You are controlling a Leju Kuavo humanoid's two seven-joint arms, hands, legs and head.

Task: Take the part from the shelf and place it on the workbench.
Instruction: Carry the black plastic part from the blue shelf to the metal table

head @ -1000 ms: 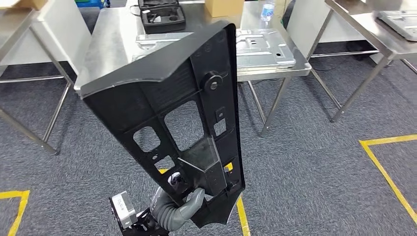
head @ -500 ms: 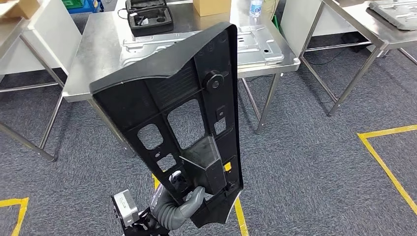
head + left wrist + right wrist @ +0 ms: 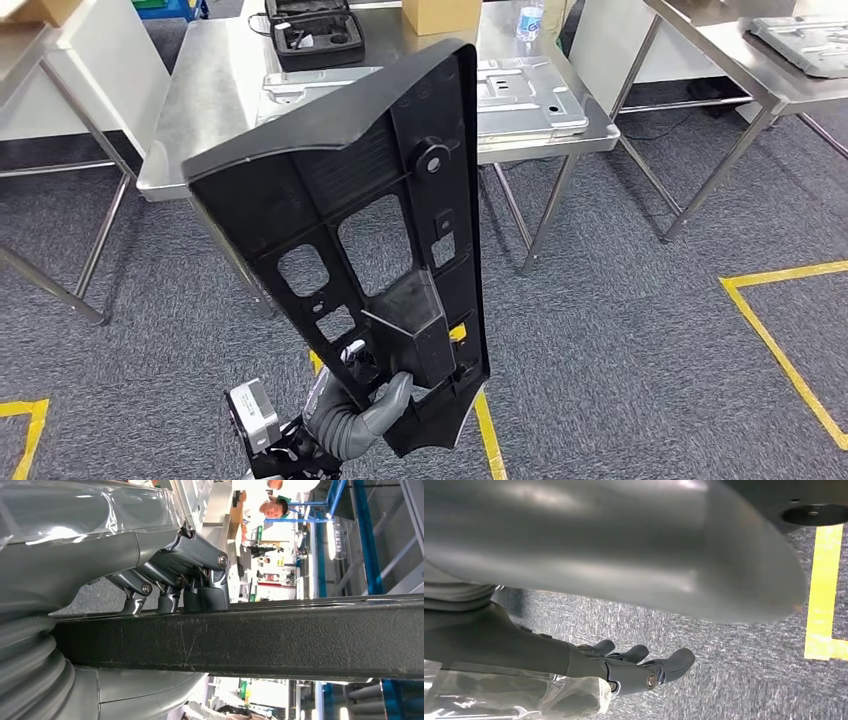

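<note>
One large black part [image 3: 370,230] stands nearly upright in front of us, held by its narrow lower end in our left hand [image 3: 372,405]. The grey thumb wraps over the near edge of the part, and in the left wrist view the darker fingers [image 3: 205,587] press against one side of the part's edge [image 3: 280,635] while the ribbed cover lies on the other. The wide top of the part leans left, covering the near edge of the steel workbench [image 3: 200,110], which stands beyond it on the grey carpet [image 3: 620,340]. On the workbench lie a flat metal panel [image 3: 525,90], a black case [image 3: 312,30], a cardboard box [image 3: 440,14] and a water bottle [image 3: 528,20] at the far side. Our right hand [image 3: 639,667] hangs over the carpet, fingers loosely extended and apart, holding nothing. Yellow floor tape [image 3: 775,330] runs at the right.
</note>
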